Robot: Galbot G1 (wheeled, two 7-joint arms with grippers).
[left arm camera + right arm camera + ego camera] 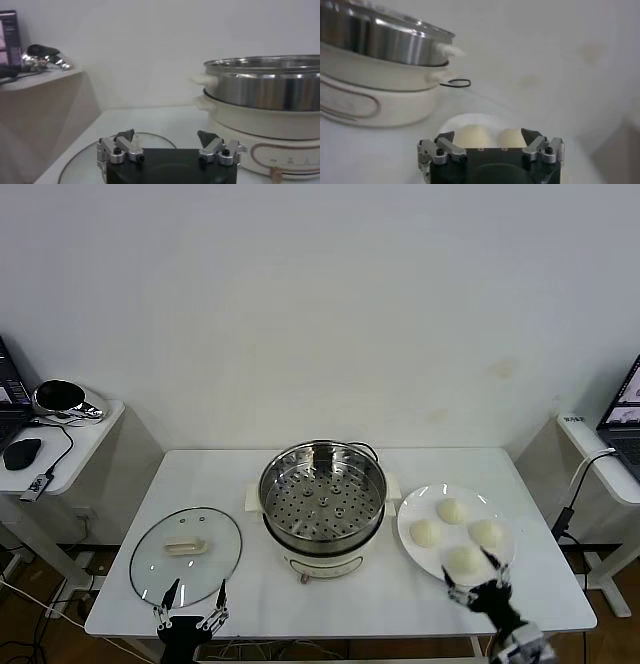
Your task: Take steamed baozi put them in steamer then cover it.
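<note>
The steamer (322, 504) stands uncovered in the middle of the table, its perforated tray bare. Several pale baozi lie on a white plate (417, 506) to its right; the nearest baozi (463, 559) sits just ahead of my right gripper (472, 576), which is open at the plate's front edge. In the right wrist view two baozi (472, 136) show just beyond the open right gripper (487, 134). The glass cover (186, 556) lies flat to the steamer's left. My left gripper (196, 590) hangs open over its near rim. The left wrist view shows the left gripper (165, 135) empty above the cover (85, 160).
A black cable (455, 83) loops behind the steamer's base. A side table (70, 446) with a mouse and a shiny object stands at the left. Another side table (600, 464) with a laptop is at the right. The white wall runs close behind.
</note>
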